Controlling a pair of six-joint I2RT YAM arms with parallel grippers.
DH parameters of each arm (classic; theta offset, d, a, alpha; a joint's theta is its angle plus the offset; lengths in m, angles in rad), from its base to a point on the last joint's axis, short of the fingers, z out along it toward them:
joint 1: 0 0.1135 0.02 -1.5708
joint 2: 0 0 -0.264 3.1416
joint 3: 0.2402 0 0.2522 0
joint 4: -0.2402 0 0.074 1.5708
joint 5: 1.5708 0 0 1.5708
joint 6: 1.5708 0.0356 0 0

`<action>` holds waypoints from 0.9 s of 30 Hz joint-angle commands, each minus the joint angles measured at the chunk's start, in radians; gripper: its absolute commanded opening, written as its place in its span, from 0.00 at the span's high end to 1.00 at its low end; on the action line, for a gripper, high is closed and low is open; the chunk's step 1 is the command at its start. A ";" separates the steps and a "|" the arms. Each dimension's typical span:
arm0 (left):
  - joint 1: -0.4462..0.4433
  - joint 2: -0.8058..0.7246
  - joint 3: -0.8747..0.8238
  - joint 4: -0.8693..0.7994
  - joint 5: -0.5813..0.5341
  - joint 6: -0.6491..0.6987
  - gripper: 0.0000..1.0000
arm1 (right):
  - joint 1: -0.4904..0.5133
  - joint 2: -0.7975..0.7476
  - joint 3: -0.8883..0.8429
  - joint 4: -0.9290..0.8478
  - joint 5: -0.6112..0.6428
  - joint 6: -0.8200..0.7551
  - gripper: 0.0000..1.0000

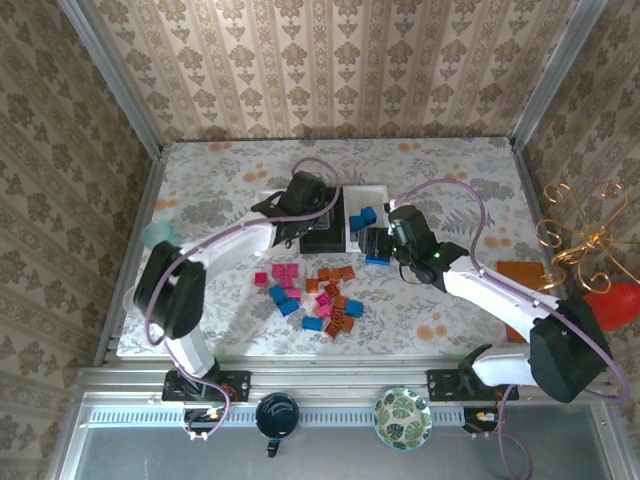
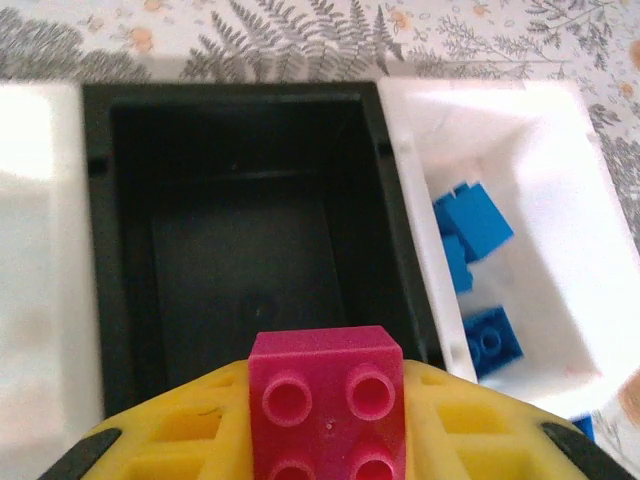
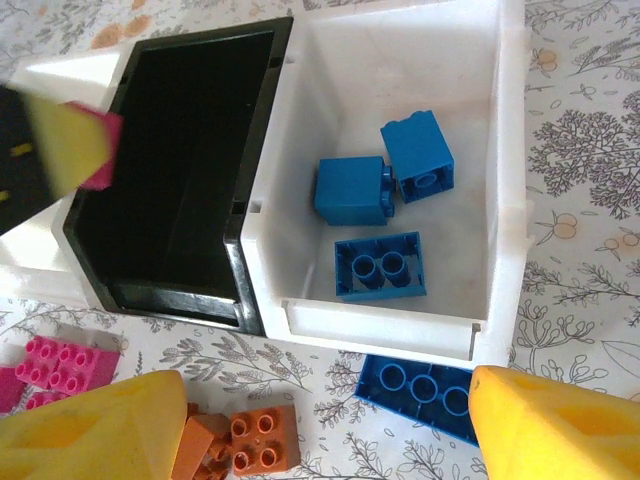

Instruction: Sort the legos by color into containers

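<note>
L claw [image 2: 325,440] is clamped on a magenta brick [image 2: 325,375], studs up, held well above the black tray [image 2: 100,250]. The brick sits btwn the yellow fingers [image 2: 170,440].

The black tray stands in the middle of the row, with the L white tray [image 2: 40,250] against one side and the R white tray [image 3: 500,200] against the other. Three blue bricks in tray [image 3: 380,268] lie in the R white tray: one is flipped hollow side up, and two are close together toward the far end.

R claw [image 3: 320,405] has its jaws spread wide and grips nothing. It hovers at the near wall of the R white tray. A blue 2x4 brick [image 3: 415,390] lies on the worktop [image 1: 450,170] just outside that wall, btwn its fingers.

The rest lie loose on the worktop near the trays:
- magenta group [image 1: 285,272] on the L side
- orange group [image 1: 335,290] on the R side
- several loose blue ones [image 1: 285,302] along the near edge of the pile
</note>
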 commanded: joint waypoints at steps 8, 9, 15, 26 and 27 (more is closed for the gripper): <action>0.039 0.169 0.213 -0.078 0.039 0.056 0.53 | 0.003 -0.090 -0.064 -0.016 -0.025 0.012 0.23; 0.038 0.161 0.214 -0.074 0.045 0.053 0.50 | 0.005 -0.093 -0.072 -0.011 -0.035 0.012 0.23; 0.020 0.049 0.192 -0.040 0.060 0.060 0.31 | 0.013 -0.100 -0.087 -0.019 -0.067 0.007 0.23; -0.050 -0.377 -0.252 0.097 0.058 0.043 0.11 | 0.060 -0.091 -0.099 -0.072 -0.164 -0.027 0.24; -0.057 -0.417 -0.307 0.109 0.044 0.038 0.09 | 0.071 -0.081 -0.096 -0.081 -0.176 -0.035 0.24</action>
